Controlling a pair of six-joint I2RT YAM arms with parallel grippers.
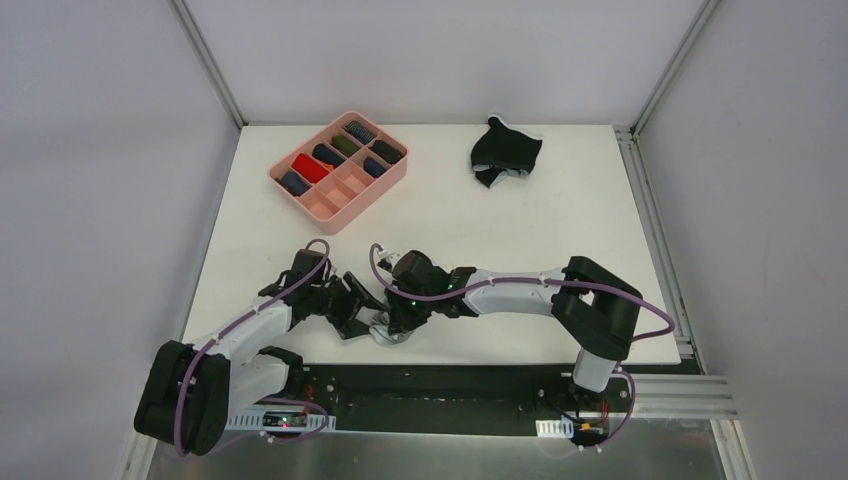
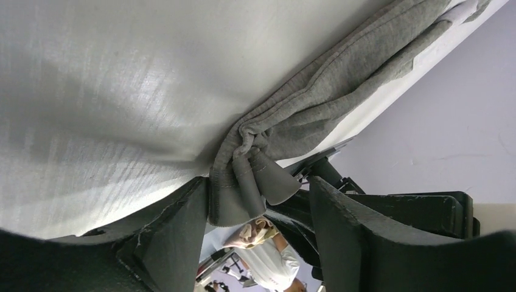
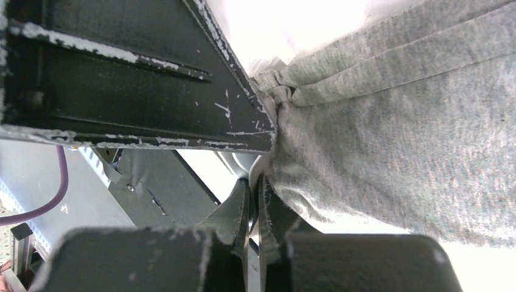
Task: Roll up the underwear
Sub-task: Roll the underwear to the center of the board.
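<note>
The grey underwear [image 2: 341, 91] lies bunched in a long roll at the table's near edge; in the top view only a bit of it [image 1: 386, 337] shows under the two grippers. My left gripper [image 2: 258, 198] is open, with the cloth's folded end hanging between its fingers [image 2: 176, 231] and touching the left one. My right gripper [image 3: 255, 182] is shut on an edge of the grey underwear [image 3: 395, 140]. In the top view the left gripper [image 1: 360, 318] and the right gripper [image 1: 395, 325] meet tip to tip. The black underwear [image 1: 507, 152] lies crumpled at the far right.
A pink compartment tray [image 1: 385, 185] with several rolled items stands at the far left. The table's front edge [image 1: 450, 358] runs just below the grippers. A black finger of the other gripper [image 3: 152, 79] fills the upper left of the right wrist view.
</note>
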